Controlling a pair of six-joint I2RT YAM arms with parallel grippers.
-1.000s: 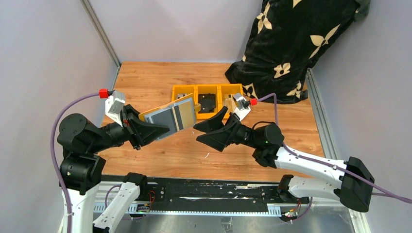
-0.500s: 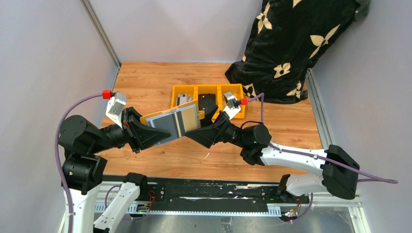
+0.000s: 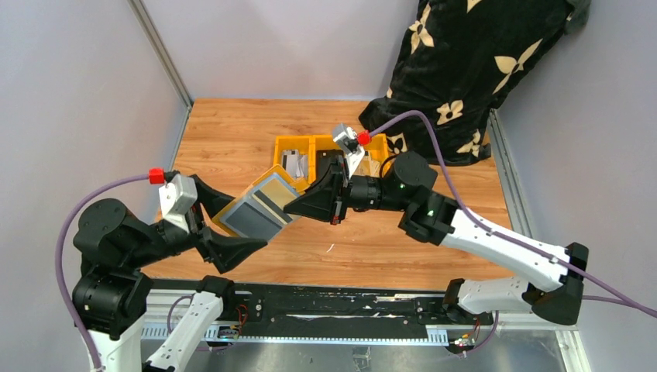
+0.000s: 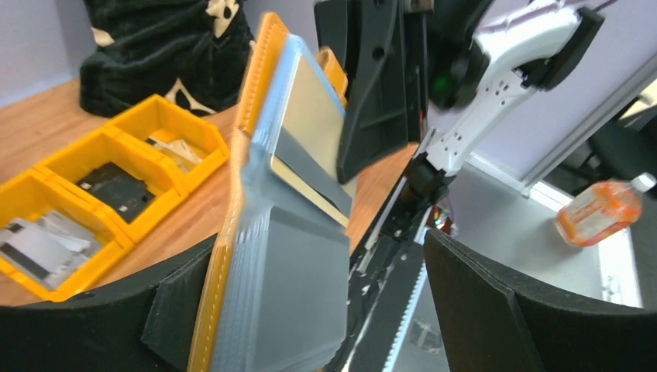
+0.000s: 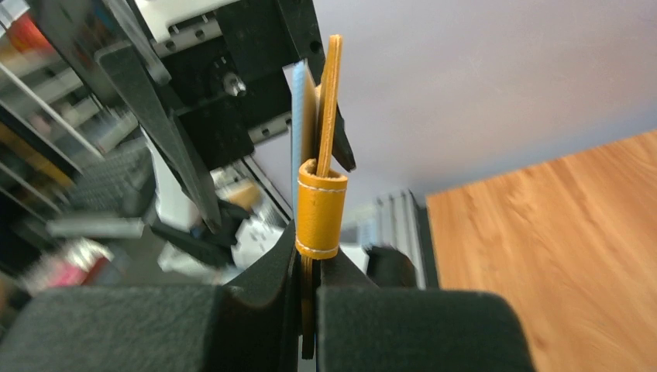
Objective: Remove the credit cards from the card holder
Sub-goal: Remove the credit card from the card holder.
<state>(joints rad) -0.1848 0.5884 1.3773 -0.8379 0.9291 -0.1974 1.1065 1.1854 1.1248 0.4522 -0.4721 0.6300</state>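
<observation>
The mustard-tan card holder (image 3: 259, 205) hangs unfolded in the air above the table, its grey-lined inside facing up. My right gripper (image 3: 298, 205) is shut on its right edge. In the right wrist view that gripper (image 5: 310, 310) pinches the thin tan edge just below the snap tab (image 5: 320, 209). My left gripper (image 3: 232, 225) is open around the holder's near-left end. In the left wrist view the card holder (image 4: 271, 248) leans against the left finger (image 4: 101, 318), well apart from the right finger (image 4: 527, 310). The credit cards stay tucked in the pockets; a pale card face (image 4: 306, 116) shows.
A row of orange-yellow bins (image 3: 310, 142) stands behind the holder, with a black wallet (image 3: 331, 160) and silvery cards (image 3: 294, 163) inside. A black floral cloth (image 3: 465, 70) fills the back right corner. Grey walls close in the left and right sides.
The left gripper has let go of the holder, opened wide and drawn back towards the near left. The right gripper moved in and shut on the holder's right edge.
</observation>
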